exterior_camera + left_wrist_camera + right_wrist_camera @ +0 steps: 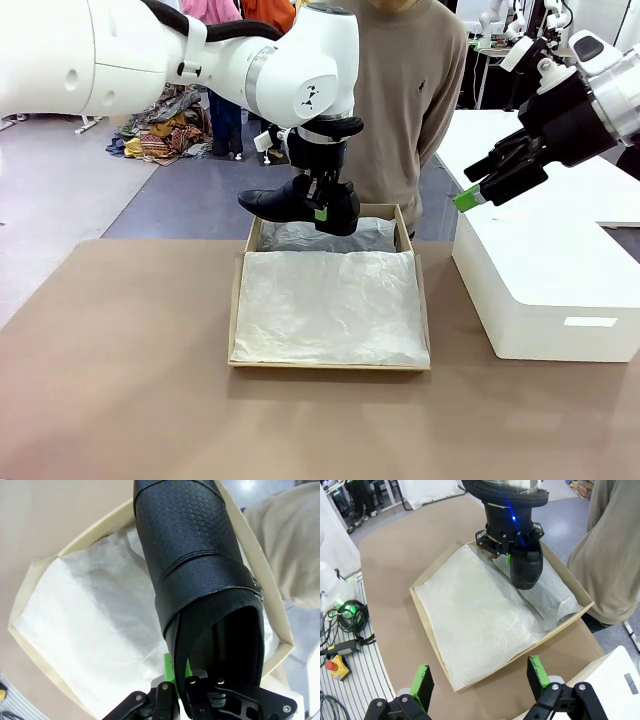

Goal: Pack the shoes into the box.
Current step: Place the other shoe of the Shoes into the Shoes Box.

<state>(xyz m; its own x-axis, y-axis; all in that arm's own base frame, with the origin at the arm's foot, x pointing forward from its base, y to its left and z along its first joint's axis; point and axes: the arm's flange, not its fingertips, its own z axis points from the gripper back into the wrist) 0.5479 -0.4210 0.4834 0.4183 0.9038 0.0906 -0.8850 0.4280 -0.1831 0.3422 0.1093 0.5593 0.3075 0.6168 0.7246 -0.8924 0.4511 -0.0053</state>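
shoe: we see one black shoe [290, 204] up in the air over the far end of the box [237, 300], toe toward the robot's left, roughly level.
grip: the left gripper [320, 207] comes down from above and is clamped on the near side edge of the shoe's opening, with a green pad against the collar.
box: brown, open, mid-table [120, 380]; the shoe is above its rim, not inside.
paper: white crinkled tissue [330, 310] covers the box floor; we see it bunched higher at the far end, under the shoe.
right gripper [478, 182]: jaws spread wide, holding nothing, hanging above the white box [540, 270], well apart from the shoe.
white box: just beside the box, on the robot's right.
person [410, 90]: stands at the far edge behind the box, in a beige sweater.
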